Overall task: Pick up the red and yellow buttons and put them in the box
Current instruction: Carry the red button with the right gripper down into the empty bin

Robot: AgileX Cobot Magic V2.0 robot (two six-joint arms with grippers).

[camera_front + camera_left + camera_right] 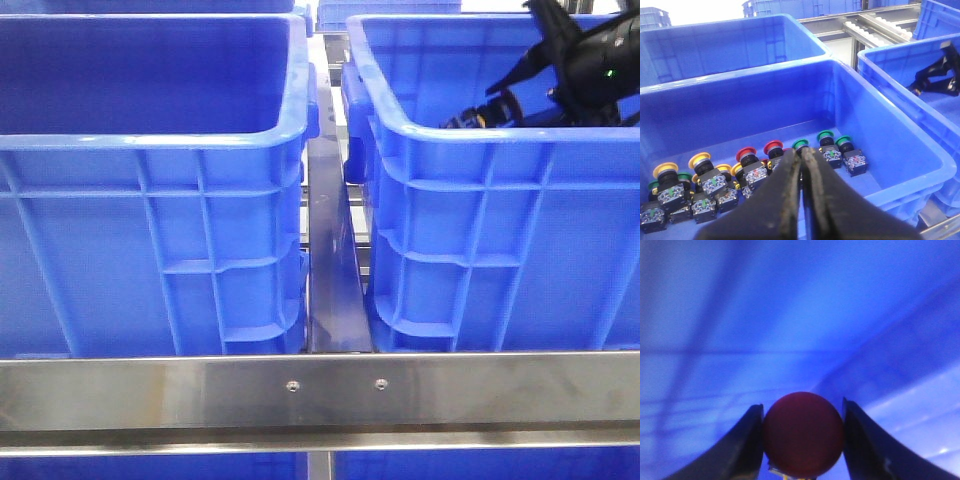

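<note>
Steel rail (320,392): nearest item in the front view, spanning the frame left to right, two screw heads near its middle; a narrow steel strut (332,260) runs away from it between the two crates.

Left crate (150,200): blue plastic, ribbed wall, standing just beyond the rail; interior floor not visible from the front. In the left wrist view it holds a row of push buttons on black bases along the near part of its floor: yellow-capped buttons (701,161) to one end, red-capped buttons (746,152) in the middle, green-capped buttons (825,135) beyond them.

Left gripper (801,165): black fingers pressed together, holding nothing, poised above the row of buttons inside the left crate.

Right crate (500,220): blue plastic, same pattern, beside the left crate with the strut between; the right arm (575,60) reaches into it from the far right.

Right gripper (802,412): fingers pinching the red button (803,434) by its sides, the domed dark-red cap facing the wrist camera; blurred blue crate wall fills the background, so its height above the crate floor cannot be told.

Further blue crates (805,7) and a roller conveyor (880,24): far side of the scene, behind the two crates.
</note>
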